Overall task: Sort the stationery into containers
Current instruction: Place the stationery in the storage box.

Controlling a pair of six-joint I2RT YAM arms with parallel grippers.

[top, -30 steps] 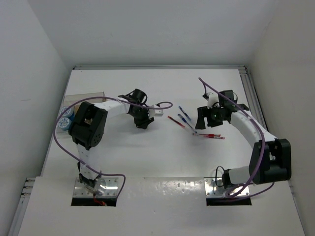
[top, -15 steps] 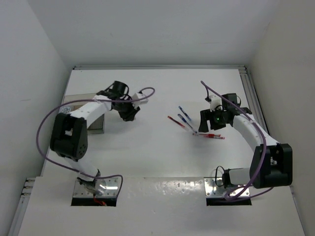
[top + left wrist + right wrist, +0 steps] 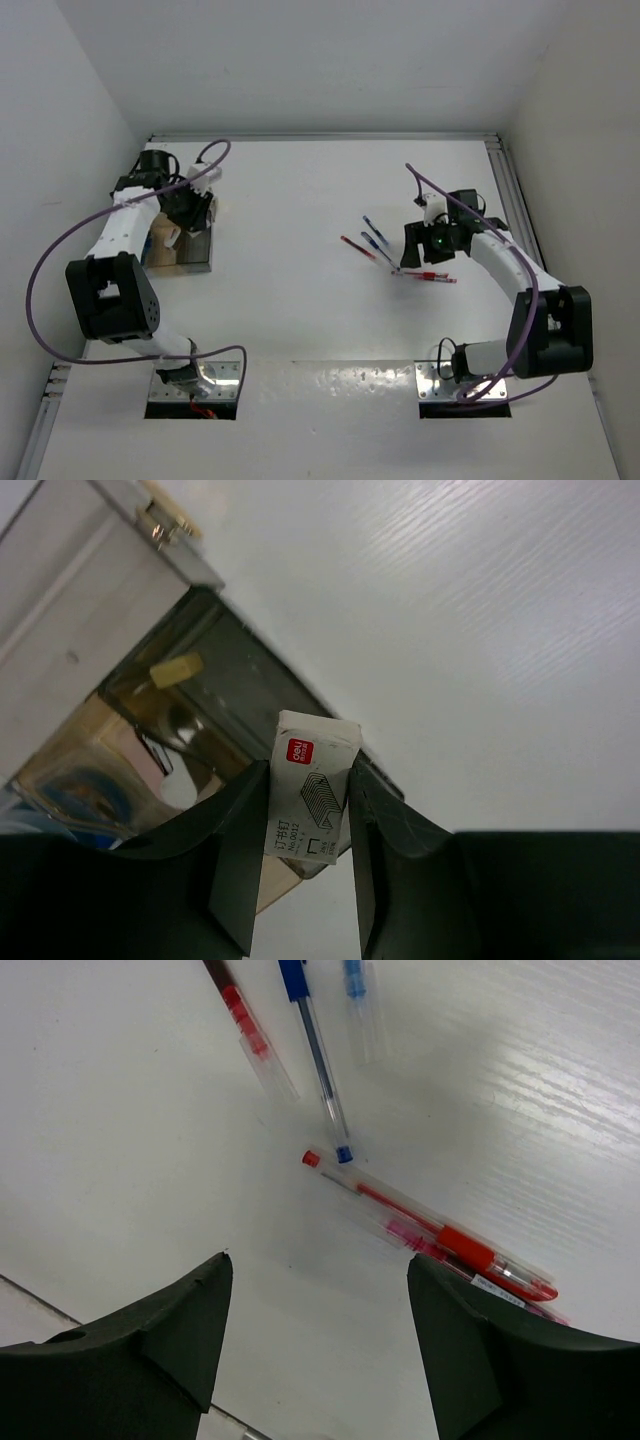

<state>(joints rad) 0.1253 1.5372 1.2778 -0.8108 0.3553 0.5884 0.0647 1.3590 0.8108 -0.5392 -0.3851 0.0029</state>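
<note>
Since a second ago the left arm has swung from the middle of the table [image 3: 300, 330] out to the far left edge. It carries a small white staple box [image 3: 312, 800], which now hangs above the right wall of the clear box [image 3: 240, 670]. The left gripper [image 3: 310, 770] pinches the staple box across its narrow width, one finger flat on each long side.

The staple box looks like light, stiff cardboard. It should hold its shape under a squeeze, but its smooth faces may slip if the grip slackens. The present hold across the two long narrow sides seems the sound one.

One staple box is in view. Inside the clear box lie one beige eraser [image 3: 176, 669] and at least one blue-white roll [image 3: 85, 790]; the rest is too blurred through the plastic to count.

On the right, five pens lie on the table: two blue [image 3: 318, 1070] and one red [image 3: 245, 1022] fanned together, and two more reddish ones [image 3: 445, 1238] touching side by side near them. They look thin, light and hard, and likely to roll, so each is probably best taken at mid-barrel, across its length.

The right gripper [image 3: 318, 1258] hovers over the pens with its fingers spread wide, holding nothing.
</note>
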